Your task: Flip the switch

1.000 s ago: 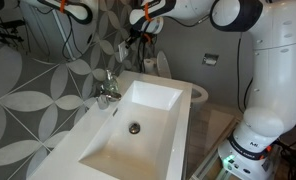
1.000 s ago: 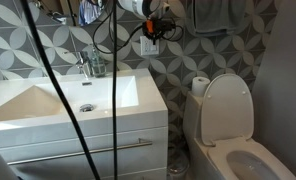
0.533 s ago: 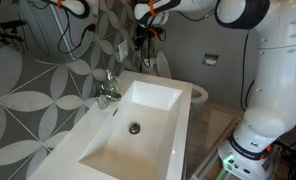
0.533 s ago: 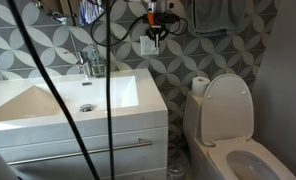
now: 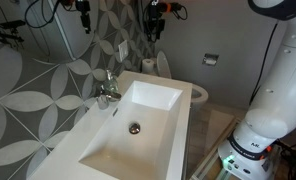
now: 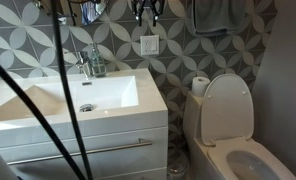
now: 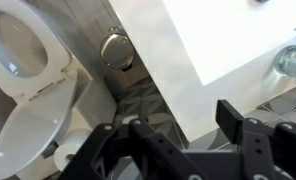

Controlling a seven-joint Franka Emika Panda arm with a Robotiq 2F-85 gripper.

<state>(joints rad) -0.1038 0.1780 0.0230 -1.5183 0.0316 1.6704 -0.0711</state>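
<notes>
We see the end effector [image 6: 147, 16] at the top edge of an exterior view, high against the patterned tile wall [image 6: 178, 55]. Its fingers point downward and stand apart, with nothing between them. The wrist view confirms this: the two dark fingers [image 7: 246, 132] are spread wide, and only the floor and the counter edge show through the gap.

The switch [image 6: 149, 45] is a white plate mounted on the tile wall. It sits directly below the end effector and is clear of the fingertips, with no contact. In an exterior view taken from the sink side, the same switch [image 5: 123, 50] appears on the wall behind the faucet [image 5: 108, 88], with the end effector [image 5: 155, 28] higher and nearer the corner. We cannot tell the position of the rocker at this resolution.

The white counter [image 6: 138, 112] carries a rectangular sink basin [image 6: 58, 98] with a drain [image 5: 135, 127] at its centre. The faucet stands at the wall side of the basin.

A toilet [image 6: 228, 112] stands beside the counter with its lid raised. A paper roll [image 6: 199, 85] sits on top of the toilet tank, near the wall. In the wrist view the toilet [image 7: 28, 60] lies to the left and the counter [image 7: 228, 40] to the upper right.

The robot's white base [image 5: 258, 125] stands on a framed stand beside the counter.
</notes>
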